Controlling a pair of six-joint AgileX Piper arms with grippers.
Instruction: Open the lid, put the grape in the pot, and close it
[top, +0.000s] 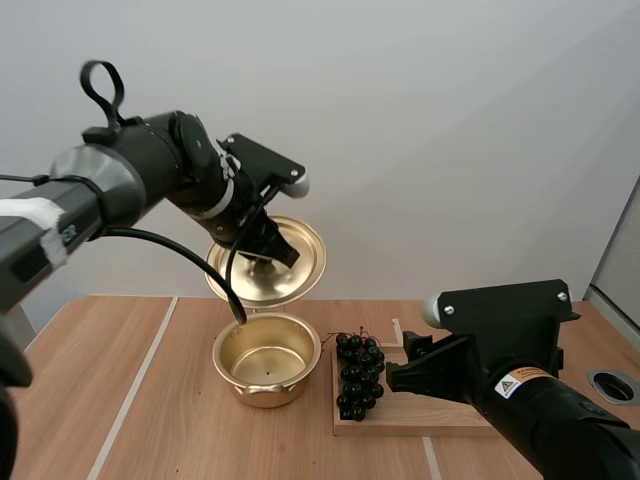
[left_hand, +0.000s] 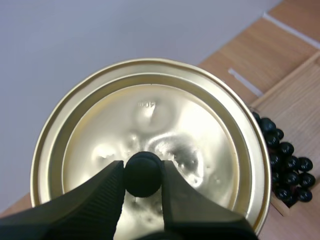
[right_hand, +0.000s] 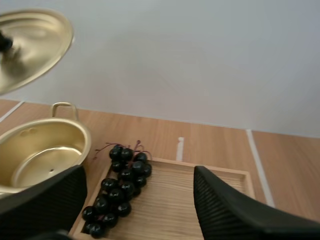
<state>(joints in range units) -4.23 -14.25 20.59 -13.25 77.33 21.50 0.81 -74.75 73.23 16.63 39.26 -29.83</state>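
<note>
Left claw (left_hand: 142, 167) is gripping the black knob (left_hand: 142, 176) of the lid (left_hand: 150, 107), its two fingers pressing on either side of the knob. It is holding the lid tilted in the air, above and behind the pot (top: 266, 355), with the shiny gold top facing the wrist camera. Right claw (right_hand: 140, 172) is hanging with its fingers standing wide apart and nothing between them, well above the wooden tray (top: 425, 412) and just beside the bunch of grapes (top: 360, 376).

The bench (top: 70, 400) is showing a light wood grain, with pale stripes (top: 135, 385) running across it from front to back. A plain pale grey wall (top: 450, 120) is standing behind it.

Counting: one pot, sitting uncovered and empty on the bench; one lid, lifted clear of it; one bunch of dark grapes, lying on the end of the tray nearest the pot, not yet inside it; one tray, resting flat just beside the pot; two claws, one working on each side
</note>
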